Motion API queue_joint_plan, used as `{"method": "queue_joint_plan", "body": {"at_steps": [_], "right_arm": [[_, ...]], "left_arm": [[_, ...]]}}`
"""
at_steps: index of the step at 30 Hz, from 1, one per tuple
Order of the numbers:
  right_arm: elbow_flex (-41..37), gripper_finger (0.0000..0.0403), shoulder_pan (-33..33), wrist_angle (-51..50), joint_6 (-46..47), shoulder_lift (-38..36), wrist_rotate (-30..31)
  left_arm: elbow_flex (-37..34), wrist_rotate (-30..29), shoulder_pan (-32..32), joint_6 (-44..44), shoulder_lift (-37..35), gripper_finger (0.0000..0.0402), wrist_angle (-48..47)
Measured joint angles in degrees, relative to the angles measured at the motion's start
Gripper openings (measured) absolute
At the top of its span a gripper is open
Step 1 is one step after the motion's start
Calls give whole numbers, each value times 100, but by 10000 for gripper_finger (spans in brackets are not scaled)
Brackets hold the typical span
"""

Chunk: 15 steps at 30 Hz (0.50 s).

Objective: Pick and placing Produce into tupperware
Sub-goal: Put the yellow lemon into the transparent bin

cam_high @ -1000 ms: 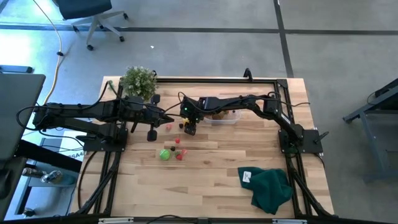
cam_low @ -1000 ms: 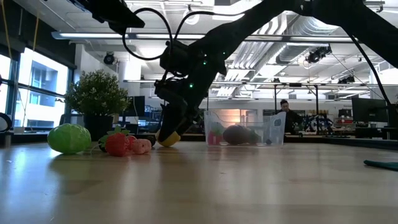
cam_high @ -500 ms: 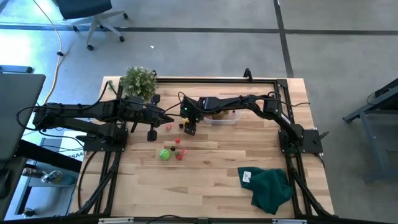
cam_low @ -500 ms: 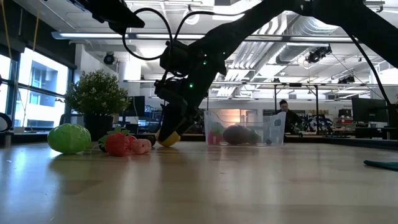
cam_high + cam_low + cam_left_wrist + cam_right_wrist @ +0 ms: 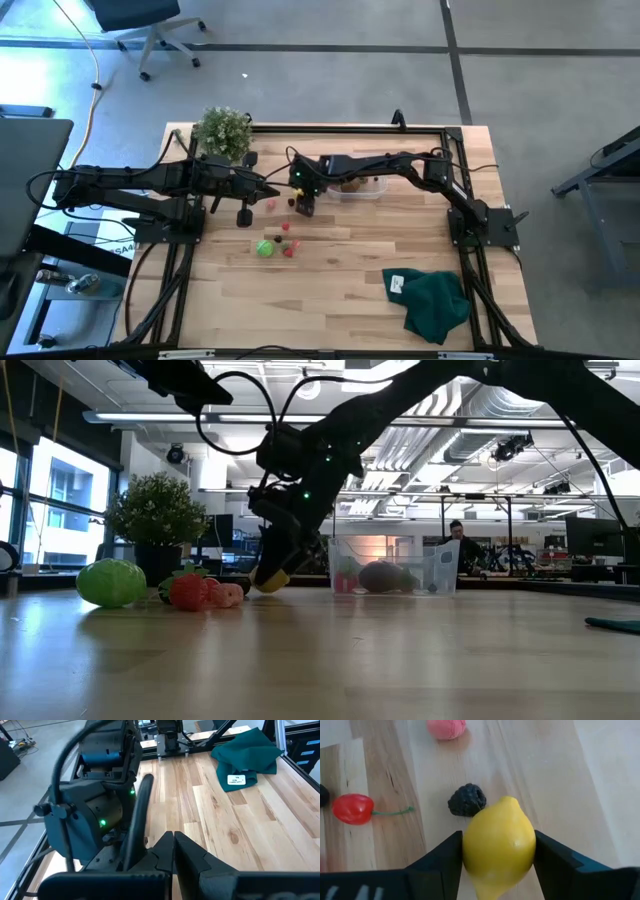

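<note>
Since the earlier frames our right gripper had stayed low, its fingers clamped on the yellow plastic lemon. Left of the clear square plastic tub, our left gripper waited with its fingers pressed together. We saw the bright green toy vegetable and red toy berries lying farther left of the tub, which held a brown piece.
</note>
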Motion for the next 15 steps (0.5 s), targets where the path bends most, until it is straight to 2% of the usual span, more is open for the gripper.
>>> {"method": "queue_joint_plan", "body": {"at_steps": [7,15], "right_arm": [[319,176,-44,-281,-4,0,29],[972,175,-148,-1179,-145,0,198]], "left_arm": [[0,-2,2,0,0,5,0],[0,-2,0,0,0,5,0]]}}
